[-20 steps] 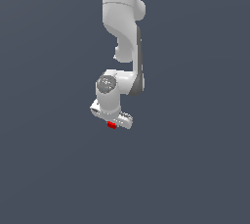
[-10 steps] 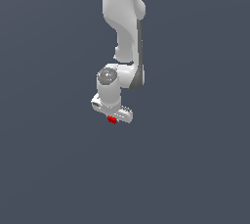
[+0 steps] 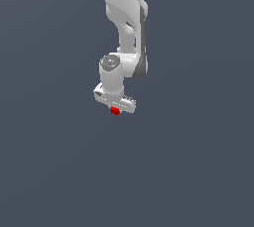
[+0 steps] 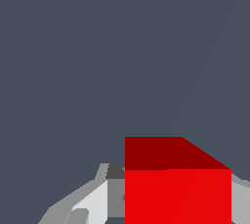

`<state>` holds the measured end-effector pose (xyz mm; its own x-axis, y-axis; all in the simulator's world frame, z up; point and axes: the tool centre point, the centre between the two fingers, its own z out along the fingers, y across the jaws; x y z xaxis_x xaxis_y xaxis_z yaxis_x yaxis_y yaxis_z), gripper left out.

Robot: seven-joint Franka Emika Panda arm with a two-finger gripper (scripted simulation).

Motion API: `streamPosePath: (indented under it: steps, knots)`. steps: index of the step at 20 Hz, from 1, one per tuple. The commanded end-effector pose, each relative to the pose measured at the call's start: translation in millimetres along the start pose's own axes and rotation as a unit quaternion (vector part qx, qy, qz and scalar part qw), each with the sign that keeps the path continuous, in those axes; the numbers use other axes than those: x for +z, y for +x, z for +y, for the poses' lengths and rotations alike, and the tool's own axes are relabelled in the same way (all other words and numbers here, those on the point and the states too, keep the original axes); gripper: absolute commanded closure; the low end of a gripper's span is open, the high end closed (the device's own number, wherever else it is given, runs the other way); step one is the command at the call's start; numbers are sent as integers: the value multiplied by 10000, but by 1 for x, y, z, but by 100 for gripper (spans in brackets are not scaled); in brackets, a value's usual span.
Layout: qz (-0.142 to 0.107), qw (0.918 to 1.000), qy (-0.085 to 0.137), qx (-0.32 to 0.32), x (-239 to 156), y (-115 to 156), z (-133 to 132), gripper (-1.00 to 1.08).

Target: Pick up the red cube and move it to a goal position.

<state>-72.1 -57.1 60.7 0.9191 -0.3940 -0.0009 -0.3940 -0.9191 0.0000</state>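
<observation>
The white robot gripper (image 3: 115,108) is seen pinching the tiny bright red plain-sided cube (image 3: 115,111) directly beneath the white arm's wrist, so the carry step is judged underway, and a steady grip toward the unseen goal is called for next.

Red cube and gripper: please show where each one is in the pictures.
red cube (image 4: 177,196): wrist view, on its bright front face.
gripper (image 3: 115,111): exterior view, midway between the fingertips, at the cube below the white hand.
</observation>
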Motion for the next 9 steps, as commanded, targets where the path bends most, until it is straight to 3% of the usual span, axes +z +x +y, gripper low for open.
streamPosePath:
  steps: [1, 9]
  knots:
    - [2, 10000, 1, 0, -6, -8, 3, 108]
    - [2, 10000, 1, 0, -13, -19, 6, 108]
